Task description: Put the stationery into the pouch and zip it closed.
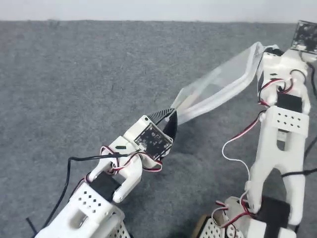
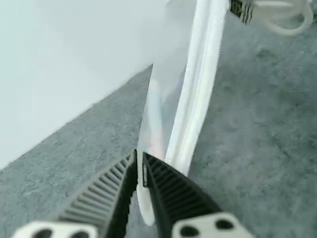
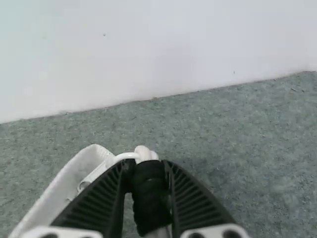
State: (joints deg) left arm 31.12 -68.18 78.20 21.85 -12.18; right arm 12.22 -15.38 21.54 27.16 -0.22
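A clear pouch [image 1: 218, 84] with a white zipper band [image 2: 198, 89] hangs stretched in the air between the two arms. My left gripper [image 1: 171, 115] is shut on its near corner, and in the left wrist view the black fingertips [image 2: 139, 166] pinch the pouch's [image 2: 161, 109] edge. Faint coloured shapes show through the plastic. My right gripper [image 1: 262, 53] holds the far end. In the right wrist view its fingers [image 3: 146, 171] are shut on a black zipper pull [image 3: 148, 191] beside the pouch's white end [image 3: 74, 183]. A white cord loop [image 2: 282, 17] hangs at that end.
Grey carpet-like table surface [image 1: 89, 89] lies open on the left and in the middle. A pale wall [image 3: 158, 44] borders the far edge. Red, black and white cables [image 1: 237, 144] trail from both arms near the front.
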